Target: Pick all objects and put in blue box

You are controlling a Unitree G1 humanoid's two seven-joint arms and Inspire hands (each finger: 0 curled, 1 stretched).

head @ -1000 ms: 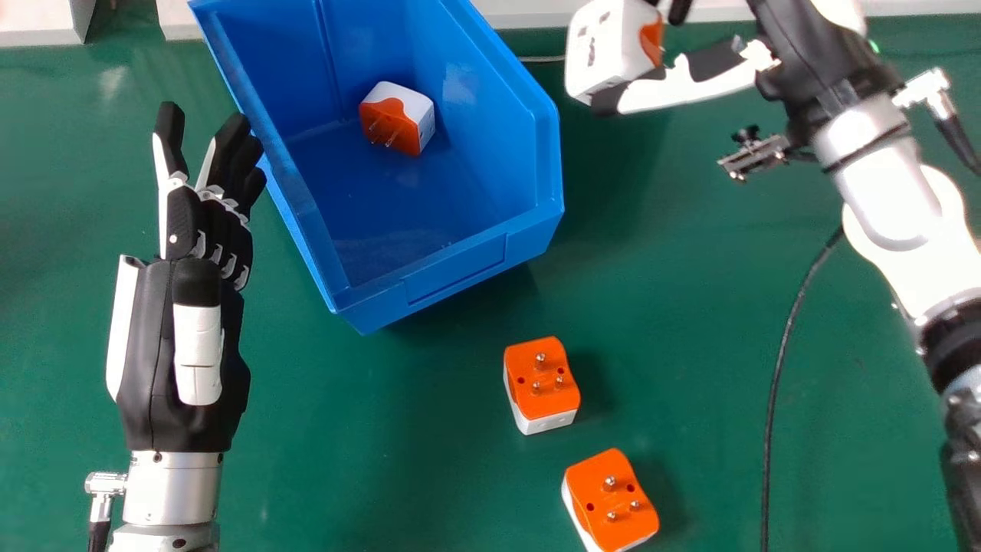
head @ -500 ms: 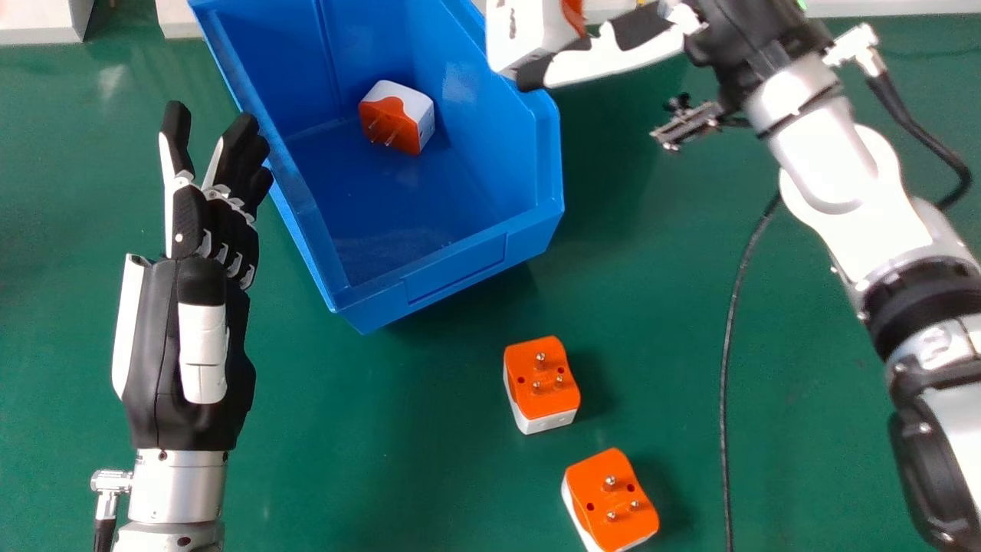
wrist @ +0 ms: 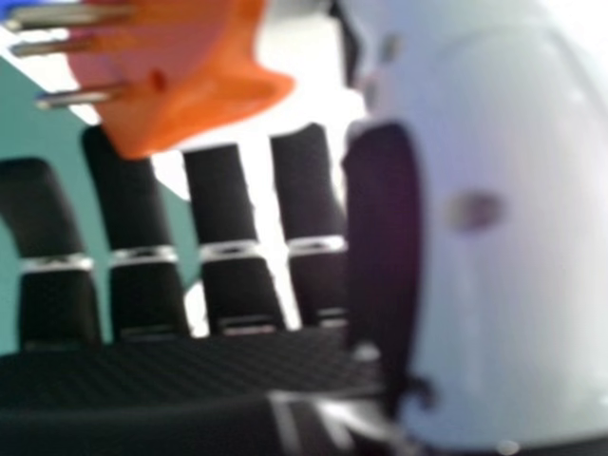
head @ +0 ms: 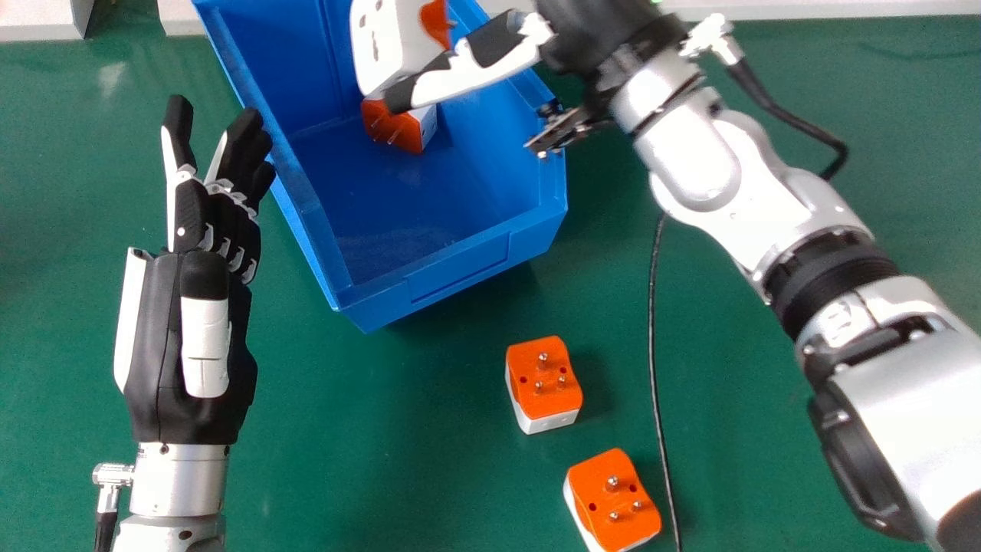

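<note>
Green table (head: 368, 429), left hand (head: 191, 322) relaxed, my right hand (head: 467, 75) pinching adapter (head: 379, 46) over blue box (head: 460, 267); drop may bounce (boxed plug (head: 400, 134) below).

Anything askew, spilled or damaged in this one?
Nothing looks spilled or damaged. The blue box sits slanted on the green table, and the adapter inside it lies on its side, whereas the two table adapters stand pins up. Neither looks like a fault.
</note>
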